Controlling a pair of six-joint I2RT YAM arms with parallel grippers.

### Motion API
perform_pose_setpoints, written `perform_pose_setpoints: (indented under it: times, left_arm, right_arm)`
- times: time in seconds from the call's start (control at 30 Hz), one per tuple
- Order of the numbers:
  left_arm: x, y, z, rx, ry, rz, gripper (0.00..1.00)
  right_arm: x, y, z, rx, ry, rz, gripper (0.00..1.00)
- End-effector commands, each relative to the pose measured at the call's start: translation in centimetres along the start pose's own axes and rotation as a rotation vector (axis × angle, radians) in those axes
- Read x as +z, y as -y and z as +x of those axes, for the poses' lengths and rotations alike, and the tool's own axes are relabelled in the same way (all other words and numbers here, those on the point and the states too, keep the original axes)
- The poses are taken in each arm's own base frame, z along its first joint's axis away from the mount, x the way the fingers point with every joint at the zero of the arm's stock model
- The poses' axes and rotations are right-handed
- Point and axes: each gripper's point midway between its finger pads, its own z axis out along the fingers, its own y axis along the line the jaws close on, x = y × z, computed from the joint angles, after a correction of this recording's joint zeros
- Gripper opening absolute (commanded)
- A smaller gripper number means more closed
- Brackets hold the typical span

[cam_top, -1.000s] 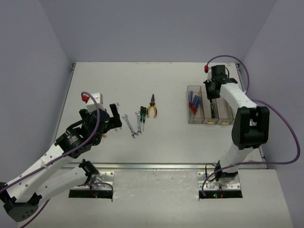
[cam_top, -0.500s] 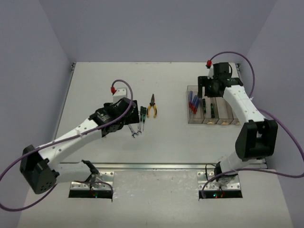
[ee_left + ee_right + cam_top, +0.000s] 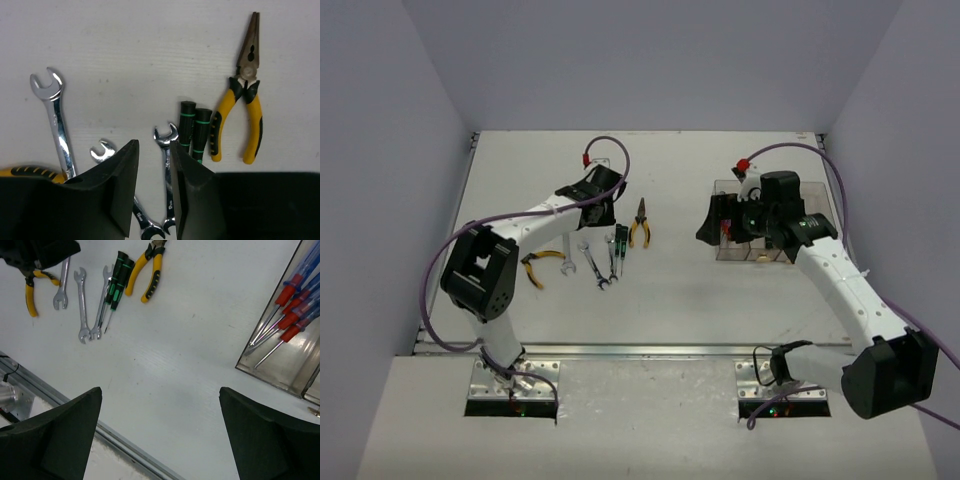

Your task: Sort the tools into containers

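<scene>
Tabletop (image 3: pixel 670 290) white, walls (image 3: pixel 650 60) lilac, left jaws narrowly apart, right jaws wide apart.

Top cam sits high behind the arm bases, tilted down and forward; I get the whole table (image 3: pixel 660 300) and both arms. Left wrist cam is close in, looking almost straight down, with the left fingers (image 3: pixel 122 190) filling its bottom edge. Right wrist cam is farther off the table and looks down at a slant, the right fingers (image 3: pixel 55 440) dark in both bottom corners. Overlap: needle-nose pliers (image 3: pixel 247 80), green screwdrivers (image 3: pixel 202 127) and wrenches (image 3: pixel 56 125) show in all three. The bins (image 3: pixel 280 375) show only in top and right wrist.
</scene>
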Motion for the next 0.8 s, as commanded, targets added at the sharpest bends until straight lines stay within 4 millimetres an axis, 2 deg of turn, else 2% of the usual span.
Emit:
perform_pose_setpoints:
  times: [0.0, 0.13, 0.27, 0.77]
  left_arm:
    - [1.1, 3.3, -1.7, 0.048, 0.008, 0.106, 0.29]
    - [3.1, 3.8, 0.2, 0.056, -0.064, 0.105, 0.28]
    - [4.1, 3.4, 1.4, 0.049, -0.096, 0.076, 0.27]
    - [5.9, 3.8, 4.1, 0.046, -0.164, 0.092, 0.26]
  right_arm:
    - [-1.0, -1.2, -0.6, -0.024, 0.062, -0.058, 0.99]
    - [-1.1, -1.2, 0.1, -0.029, 0.054, -0.064, 0.99]
    - [-1.3, -1.4, 0.2, -0.036, 0.057, -0.074, 0.99]
    - [-1.3, -1.7, 0.4, -0.044, 0.059, -0.096, 0.99]
